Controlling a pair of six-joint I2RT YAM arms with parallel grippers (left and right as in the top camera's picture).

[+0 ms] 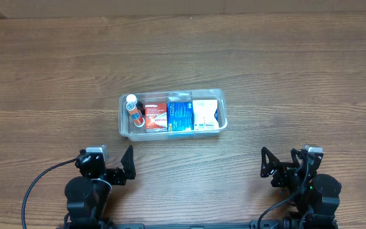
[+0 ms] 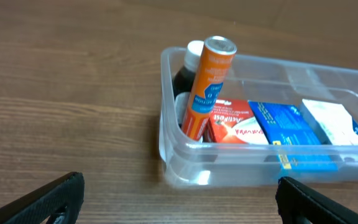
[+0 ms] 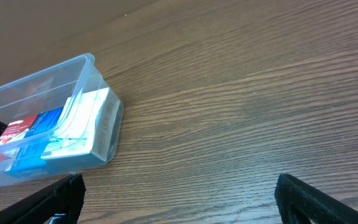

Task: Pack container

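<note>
A: Start nearest the arms. What were the grippers doing?

B: L gripper (image 1: 105,159) sat at the near edge of the table (image 1: 297,63), fingers (image 2: 55,196) spread wide, nothing btw them. R gripper (image 1: 292,162) was the same: wide apart, empty. Neither touched anything, and both were well apart from the tub.

A: And the container?

B: The container (image 1: 223,111) sat mid-table, just beyond the arms and closer to the L side, w/ its long side facing them. It was flat on the wood, not tilted.

A: Contents?

B: From L to R: an orange tube (image 2: 207,87) leaning upright in the L end, w/ a dark bottle (image 2: 188,68) w/ a white cap right behind it. Then a red box (image 2: 235,127), a blue box (image 2: 284,127) and a white box (image 2: 334,121), side by side, filling the rest.

A: Anything loose further out?

B: No, I saw only bare wood past the tub, in all 3 views.

A: So how far along was it?

B: Prob. done or v. close, I'd say. Everything visible was inside and both grippers were empty. No lid showed, so I couldn't tell whether closing was part of it.

A: How did the tub look?

B: Clear plastic, rectangular, w/ rounded corners and a lipped rim, so the contents read straight through the walls.
</note>
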